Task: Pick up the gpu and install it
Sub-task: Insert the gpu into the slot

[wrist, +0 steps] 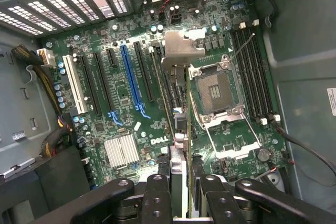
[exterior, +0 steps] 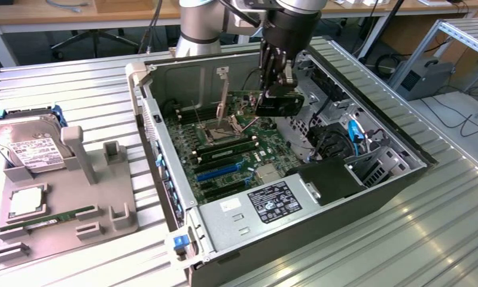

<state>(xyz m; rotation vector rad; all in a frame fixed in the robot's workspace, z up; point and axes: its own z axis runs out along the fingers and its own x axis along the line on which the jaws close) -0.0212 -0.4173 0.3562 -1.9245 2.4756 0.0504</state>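
Observation:
The gpu [exterior: 277,106] hangs inside the open computer case [exterior: 382,179], a little above the motherboard [exterior: 222,155]. It has a green board, a black cooler block and a long silver bracket [exterior: 222,89] standing upright. My gripper [exterior: 276,81] comes down from above and is shut on the card's upper edge. In the wrist view the gpu [wrist: 180,124] appears edge-on between my fingers [wrist: 157,192], with its silver bracket [wrist: 181,48] at the far end. It sits over the gap between the expansion slots [wrist: 131,77] and the CPU socket [wrist: 215,90].
A grey fixture [exterior: 79,155] at the exterior view's left carries a hard drive [exterior: 27,149], a CPU [exterior: 27,200] and a memory stick [exterior: 55,216]. Case walls, a black shroud [exterior: 331,176] and cables [exterior: 355,134] crowd the card's surroundings. A small heatsink [wrist: 122,150] sits on the board.

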